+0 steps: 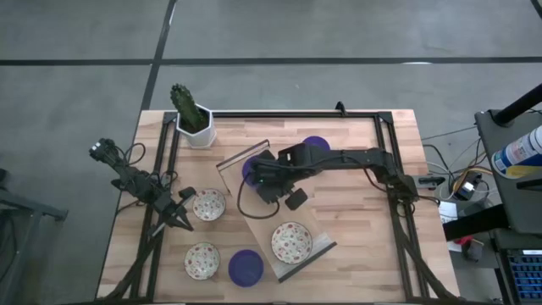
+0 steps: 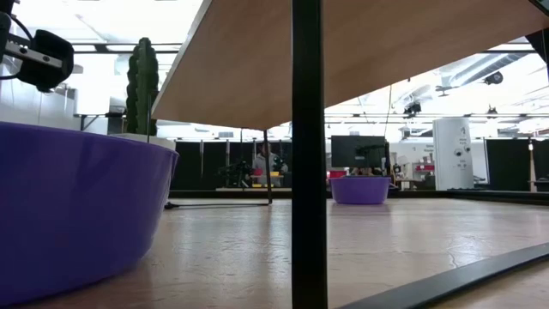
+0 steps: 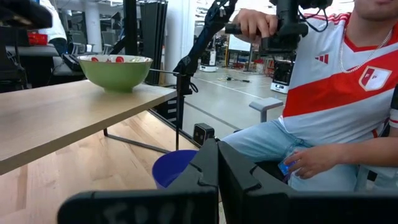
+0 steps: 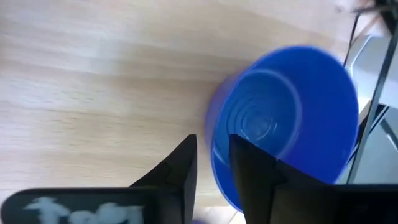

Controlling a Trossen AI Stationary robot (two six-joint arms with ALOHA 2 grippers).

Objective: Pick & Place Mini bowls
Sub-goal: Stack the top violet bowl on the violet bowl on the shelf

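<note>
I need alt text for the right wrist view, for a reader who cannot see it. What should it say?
The right gripper, its two dark fingers slightly apart, hangs over the rim of a cobalt blue mini bowl. The bowl rests on a light wooden board and shows concentric rings inside.

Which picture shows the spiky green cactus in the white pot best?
The high view: the tall green cactus stands whole in its white hexagonal pot at the table's far left corner. The low view shows the cactus as a dark column. The wrist views miss it.
</note>
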